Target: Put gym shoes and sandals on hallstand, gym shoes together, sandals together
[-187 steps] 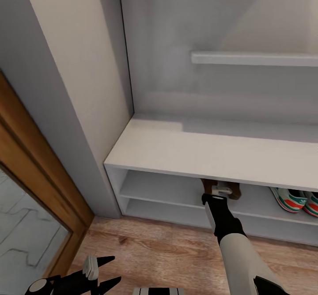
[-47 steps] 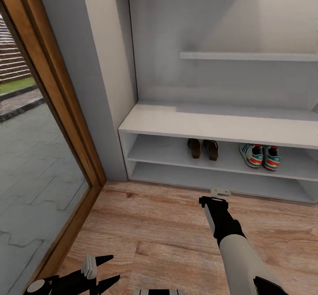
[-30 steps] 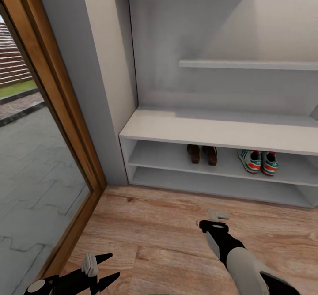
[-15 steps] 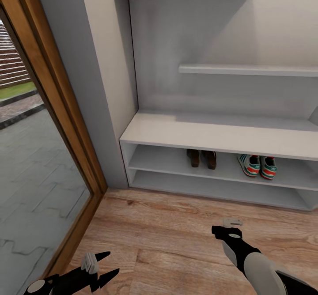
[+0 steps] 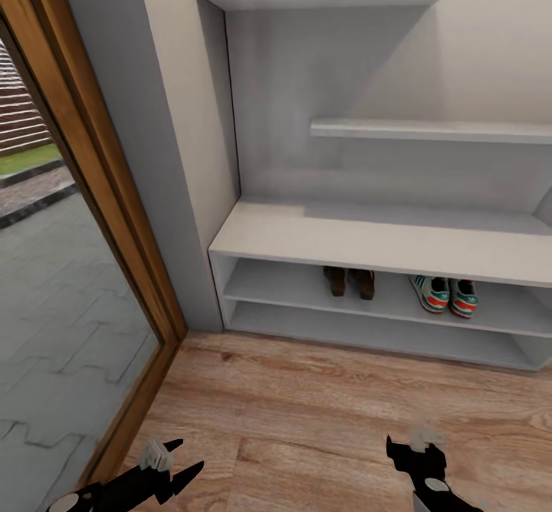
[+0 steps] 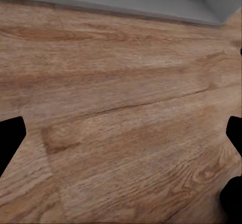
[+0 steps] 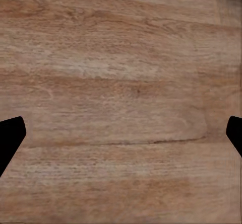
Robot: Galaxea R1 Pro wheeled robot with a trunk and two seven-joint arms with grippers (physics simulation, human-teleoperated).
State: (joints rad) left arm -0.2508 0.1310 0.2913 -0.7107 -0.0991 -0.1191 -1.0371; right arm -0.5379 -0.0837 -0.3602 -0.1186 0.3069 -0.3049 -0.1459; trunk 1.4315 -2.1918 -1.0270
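Observation:
On the upper shelf slot of the pale grey hallstand (image 5: 368, 237), the two dark brown sandals (image 5: 349, 281) stand side by side. The two gym shoes (image 5: 445, 295) sit together just to their right on the same shelf. The corridor floor (image 5: 307, 405) lies bare in front. My left gripper (image 5: 181, 459) hangs low at the picture's bottom left, fingers spread and empty. My right gripper (image 5: 418, 444) is low at the bottom right, well back from the rack. Both wrist views look down on floor planks, with the left gripper (image 6: 121, 143) and the right gripper (image 7: 121, 138) open and holding nothing.
A wood-framed glass door (image 5: 92, 190) runs along the left, with paving outside. A grey wall pillar (image 5: 161, 152) stands between door and rack. Two staggered floating shelves (image 5: 429, 130) hang above the bench top.
My right arm has pulled back from the shelf slot, where the sandals now stand, and sunk to the bottom edge. The camera has backed off and tilted up, showing the top shelf.

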